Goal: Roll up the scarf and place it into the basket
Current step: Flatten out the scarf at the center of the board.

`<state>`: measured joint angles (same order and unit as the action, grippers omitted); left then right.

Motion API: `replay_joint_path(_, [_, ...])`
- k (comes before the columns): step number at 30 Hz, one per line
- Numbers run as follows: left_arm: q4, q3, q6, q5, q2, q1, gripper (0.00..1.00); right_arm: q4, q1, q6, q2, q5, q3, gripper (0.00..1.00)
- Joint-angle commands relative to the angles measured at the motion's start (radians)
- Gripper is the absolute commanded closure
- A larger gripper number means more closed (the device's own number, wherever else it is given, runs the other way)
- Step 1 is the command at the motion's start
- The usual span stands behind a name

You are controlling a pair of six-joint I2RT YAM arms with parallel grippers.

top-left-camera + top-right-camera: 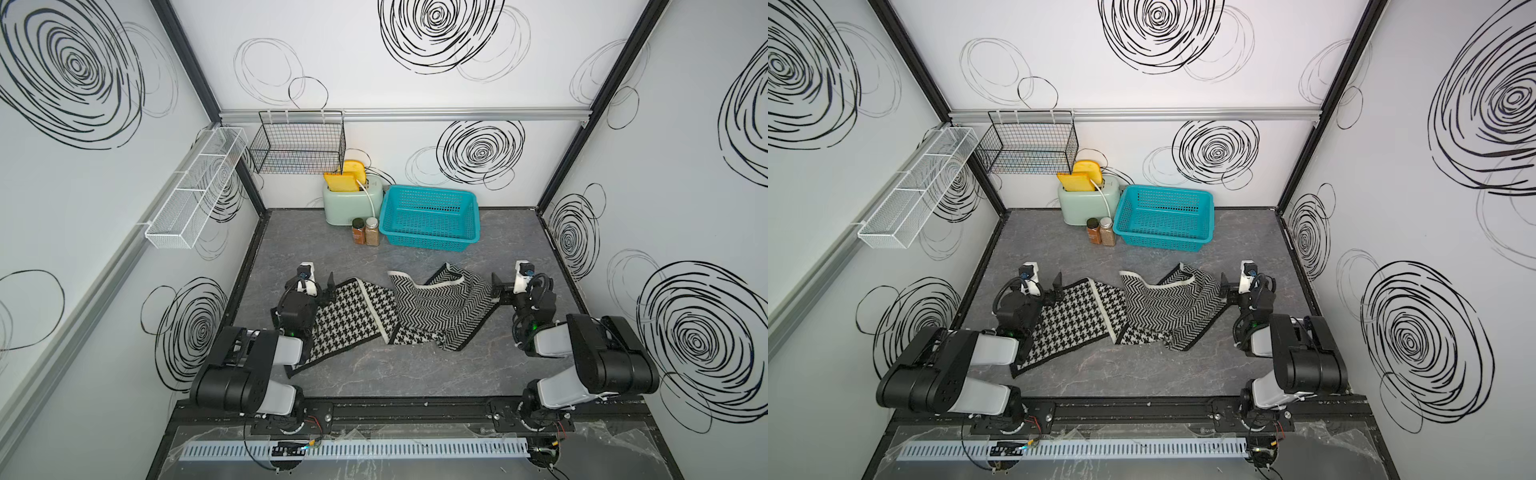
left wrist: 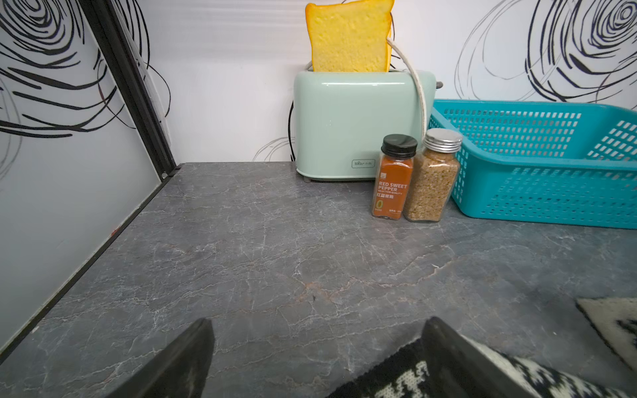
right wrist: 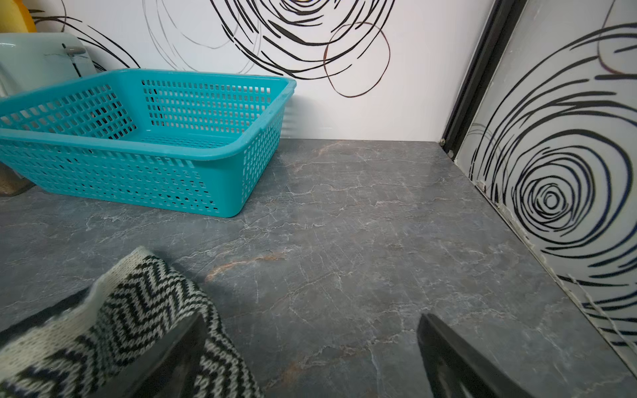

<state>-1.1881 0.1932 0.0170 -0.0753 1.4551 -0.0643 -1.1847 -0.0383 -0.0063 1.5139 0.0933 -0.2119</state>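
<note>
Black jaws spread wide on both sides: the left gripper [image 2: 317, 330] has one finger over the houndstooth corner, the right gripper [image 3: 310, 327] has one against the chevron fold, and neither is pinching. The scarf [image 1: 415, 307] lies crumpled mid-table, its long axis running arm to arm and twisted at the middle, well short of the basket [image 1: 428, 216] at the back. My call: flatten that twist first, then roll from one end, edges aligned.

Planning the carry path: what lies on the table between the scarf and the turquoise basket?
Nothing: both top views show bare grey tabletop between scarf and turquoise basket; the spice jars stand beside the basket, off that stretch.
</note>
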Motion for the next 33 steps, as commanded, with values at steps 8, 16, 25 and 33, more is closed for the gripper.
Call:
replay_joint_path(8, [-0.077,0.022,-0.014,0.001,0.008,0.009,0.02,-0.053,-0.003,0.013,0.002,0.016,-0.008,0.01])
replay_joint_path(16, [-0.077,0.022,-0.014,0.001,0.008,0.009,0.02,-0.049,0.003,0.011,0.004,0.002,-0.012,0.01])
replay_joint_path(25, [-0.074,0.024,-0.007,0.021,0.008,0.02,0.02,-0.047,0.011,0.006,0.004,-0.014,-0.012,0.01])
replay_joint_path(33, [0.26,0.127,0.067,-0.205,-0.143,0.002,0.02,0.423,0.056,0.01,-0.114,-0.144,-0.199,0.01])
